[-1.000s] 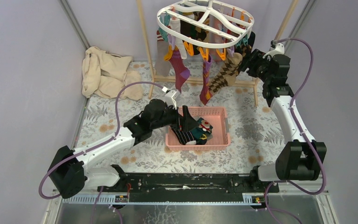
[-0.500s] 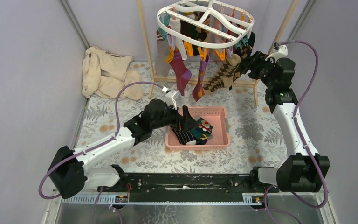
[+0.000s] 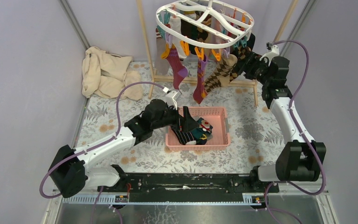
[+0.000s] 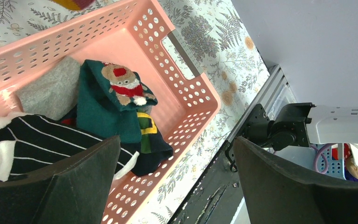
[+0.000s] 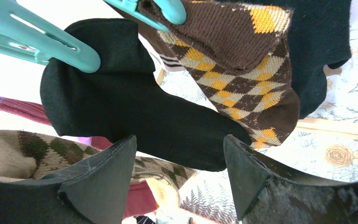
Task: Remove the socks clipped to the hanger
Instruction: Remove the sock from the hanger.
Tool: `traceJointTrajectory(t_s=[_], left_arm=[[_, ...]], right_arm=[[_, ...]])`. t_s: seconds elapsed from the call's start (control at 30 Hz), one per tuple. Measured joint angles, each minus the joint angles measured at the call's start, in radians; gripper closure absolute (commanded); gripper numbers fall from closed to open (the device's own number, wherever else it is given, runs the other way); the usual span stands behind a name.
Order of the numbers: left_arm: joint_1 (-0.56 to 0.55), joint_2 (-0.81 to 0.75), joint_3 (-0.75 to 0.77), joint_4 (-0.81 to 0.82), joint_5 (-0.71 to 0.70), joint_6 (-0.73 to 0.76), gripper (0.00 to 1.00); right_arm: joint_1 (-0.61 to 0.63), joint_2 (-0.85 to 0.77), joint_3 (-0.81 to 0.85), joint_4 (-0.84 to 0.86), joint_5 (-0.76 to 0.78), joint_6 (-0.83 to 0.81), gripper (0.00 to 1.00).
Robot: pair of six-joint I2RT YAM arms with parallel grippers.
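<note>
While the left gripper (image 4: 176, 144) hangs wide open above the pink basket (image 4: 193, 100), the right gripper (image 5: 179, 147) stands parted around a clipped black sock (image 5: 121, 107).

pink basket (image 3: 212, 110): centre | beige cloth heap (image 3: 103, 72): far-left corner | wooden pole frame (image 3: 145, 37): rear

The hanger (image 3: 205, 21) hangs at rear centre inside the pole frame (image 3: 145, 44), the socks (image 3: 216, 74) clipped below its rim. The basket (image 3: 204, 110) stands on the table (image 3: 251, 130) in front, loose socks (image 4: 116, 107) inside. A cloth heap (image 3: 103, 72) lies rear left. The left gripper (image 3: 186, 123) is over the basket's left end; the right gripper (image 3: 243, 61) is beside the hanger's right rim
</note>
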Motion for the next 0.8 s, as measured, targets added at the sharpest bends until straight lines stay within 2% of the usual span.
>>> traceJointTrajectory(t_s=[0.27,0.5,0.57,0.7,0.8], left_arm=[[0.0,0.006,0.0,0.0,0.001,0.0,0.01],[-0.002,0.01,0.002,0.0,0.001,0.0,0.01],[-0.006,0.01,0.002,-0.001,0.001,0.0,0.01],[-0.006,0.01,0.003,-0.001,0.001,0.0,0.01],[-0.007,0.01,0.003,-0.001,0.001,0.0,0.01]], right_arm=[[0.05,0.015,0.0,0.033,-0.013,-0.001,0.22],[0.15,0.07,0.032,0.032,0.11,-0.036,0.26],[0.169,0.086,0.033,0.031,0.155,-0.039,0.33],[0.179,0.1,0.027,0.041,0.213,-0.038,0.55],[0.179,0.1,0.012,0.069,0.222,-0.035,0.65]])
